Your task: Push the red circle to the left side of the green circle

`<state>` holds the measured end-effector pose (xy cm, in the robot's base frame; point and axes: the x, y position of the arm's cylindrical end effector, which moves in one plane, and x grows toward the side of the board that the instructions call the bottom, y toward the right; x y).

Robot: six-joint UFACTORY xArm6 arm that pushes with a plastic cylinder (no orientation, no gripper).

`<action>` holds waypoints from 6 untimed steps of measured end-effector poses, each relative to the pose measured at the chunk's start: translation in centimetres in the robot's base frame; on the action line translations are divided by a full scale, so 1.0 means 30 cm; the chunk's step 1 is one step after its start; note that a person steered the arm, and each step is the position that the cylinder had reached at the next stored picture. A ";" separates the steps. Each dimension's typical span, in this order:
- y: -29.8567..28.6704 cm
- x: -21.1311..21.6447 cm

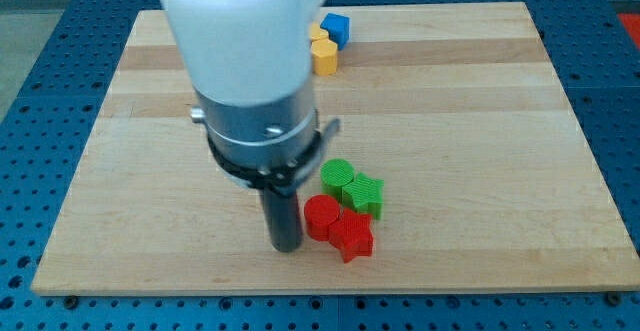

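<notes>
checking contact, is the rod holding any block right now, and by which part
Nothing is held. My tip stands just to the view's left of the red circle; contact cannot be told.

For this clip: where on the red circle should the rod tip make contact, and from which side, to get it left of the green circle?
No gripping here, only pushing. My tip sits at the view's left of the red circle, which lies below the green circle and touches the red star. I'd probably contact its lower-right rim, beside the star, and push toward the upper left.

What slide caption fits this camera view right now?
My tip beside the red circle, on its left; the green circle sits just above it.
</notes>
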<state>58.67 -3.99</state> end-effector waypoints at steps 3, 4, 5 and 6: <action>0.128 -0.269; 0.128 -0.488; 0.128 -0.522; 0.094 -0.518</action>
